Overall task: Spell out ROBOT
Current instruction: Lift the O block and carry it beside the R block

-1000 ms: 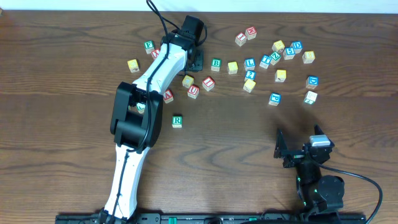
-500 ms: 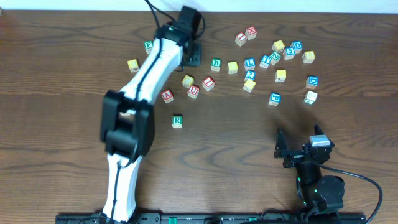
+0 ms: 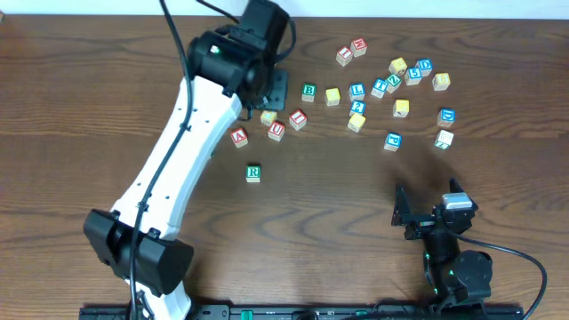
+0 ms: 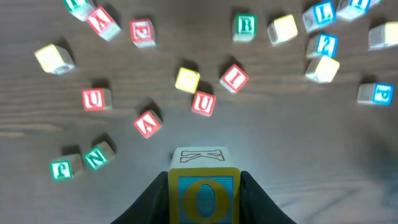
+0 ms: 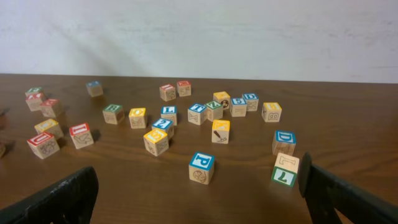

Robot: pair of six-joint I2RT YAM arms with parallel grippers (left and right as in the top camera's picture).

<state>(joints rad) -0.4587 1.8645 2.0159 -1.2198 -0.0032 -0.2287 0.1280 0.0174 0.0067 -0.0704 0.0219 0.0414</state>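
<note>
My left gripper (image 4: 204, 208) is shut on a yellow-framed O cube (image 4: 203, 190) with a blue face, held above the table. Overhead, the left gripper (image 3: 271, 87) hangs over the back of the table, beside the red cubes. The green R cube (image 3: 253, 173) lies alone in the middle of the table. The green B cube (image 3: 308, 91) (image 4: 246, 26) sits just right of the left gripper. Several blue-lettered cubes (image 3: 380, 84) cluster at the back right; I cannot read which one is the T. My right gripper (image 3: 405, 216) (image 5: 199, 200) stands open and empty near the front right.
Red cubes U (image 4: 203, 103), I (image 4: 234, 78) and A (image 4: 148, 123) and a yellow cube (image 4: 187, 79) lie under the left gripper. Green cubes (image 4: 99, 155) sit to its left. A blue P cube (image 5: 202, 167) and a green-faced cube (image 5: 285, 170) lie before the right gripper.
The left arm's elbow has swung down and to the left and come up towards the camera. Its gripper has stayed at the back with the O cube. The right arm is still.
</note>
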